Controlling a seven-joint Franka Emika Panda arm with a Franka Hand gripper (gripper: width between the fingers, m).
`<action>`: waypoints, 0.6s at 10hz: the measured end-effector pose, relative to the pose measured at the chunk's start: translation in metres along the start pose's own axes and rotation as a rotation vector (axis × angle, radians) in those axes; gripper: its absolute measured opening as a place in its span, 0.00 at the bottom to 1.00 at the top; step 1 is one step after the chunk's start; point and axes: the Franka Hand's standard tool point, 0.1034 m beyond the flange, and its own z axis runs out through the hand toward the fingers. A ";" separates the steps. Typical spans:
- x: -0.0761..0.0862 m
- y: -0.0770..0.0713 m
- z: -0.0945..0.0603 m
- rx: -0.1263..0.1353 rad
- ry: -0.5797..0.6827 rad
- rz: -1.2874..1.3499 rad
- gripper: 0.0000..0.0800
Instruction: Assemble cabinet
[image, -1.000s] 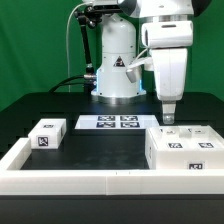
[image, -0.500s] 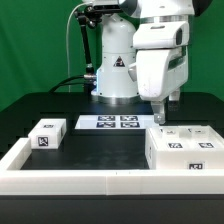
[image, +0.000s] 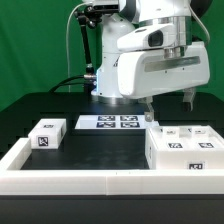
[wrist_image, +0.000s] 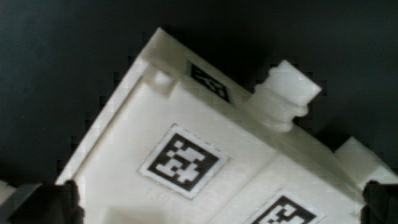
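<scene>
Wrist has swung round since a second ago, so the gripper (image: 170, 108) now shows its broad side to the exterior view instead of its narrow edge. The arm (image: 118, 60) holds it just above the box, fingers (wrist_image: 32, 200) spread wide with nothing between them.

The box (image: 180, 152) is the biggest cabinet piece. It's matte white and squared-off, with black-and-white tags on its top and on the face toward the camera. It sits on the black table (image: 40, 105) at the exterior view's right. The wrist view looks down on its tagged top (wrist_image: 178, 140), where a small white lump (wrist_image: 288, 85) stands at one edge.

A low white frame (image: 80, 183) runs along the front and up both sides. The box is tucked into its right corner, touching it as far as one can tell. The marker board (image: 110, 122) lies flat further back, between the two pieces.

The block (image: 45, 134) is much smaller, tagged on top and front. It sits inside the frame near the left side, well apart from the box.
</scene>
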 end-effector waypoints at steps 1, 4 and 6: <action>0.001 -0.002 0.000 0.008 0.003 0.074 1.00; 0.001 -0.011 0.003 0.025 0.013 0.361 1.00; 0.000 -0.025 0.005 0.024 -0.004 0.556 1.00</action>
